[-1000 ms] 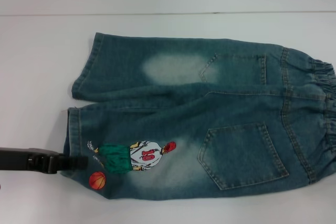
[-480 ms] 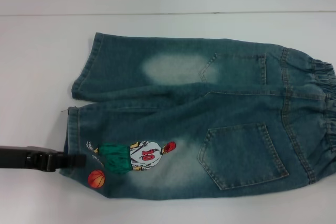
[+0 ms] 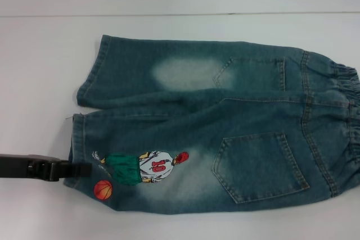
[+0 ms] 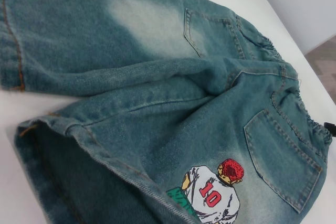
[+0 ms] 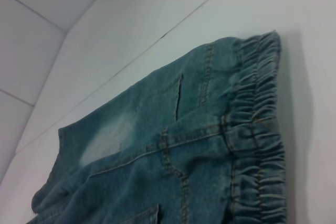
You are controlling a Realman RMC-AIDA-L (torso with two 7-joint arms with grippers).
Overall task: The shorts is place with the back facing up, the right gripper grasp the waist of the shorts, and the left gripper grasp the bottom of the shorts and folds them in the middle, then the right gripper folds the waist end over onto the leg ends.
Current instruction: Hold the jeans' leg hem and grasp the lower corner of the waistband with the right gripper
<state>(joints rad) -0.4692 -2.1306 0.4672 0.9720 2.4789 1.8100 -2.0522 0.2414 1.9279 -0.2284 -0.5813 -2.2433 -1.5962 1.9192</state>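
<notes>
Keeping still at the shorts (image 3: 214, 133), the left end effector (image 3: 79, 170) perhaps grasps the hem (image 3: 76, 150); grip unclear.

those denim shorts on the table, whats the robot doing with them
The shorts lie flat on the white table, back pockets up, not yet folded. The left gripper is at the hem of the near leg, beside the basketball print. The right gripper is out of sight; its wrist camera looks onto the ruffled waist.

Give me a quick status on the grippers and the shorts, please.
Left gripper at the near leg hem, beside the basketball print. Right gripper out of view. Shorts flat, back up, unfolded, waist on robot's right. Nothing in the way.
</notes>
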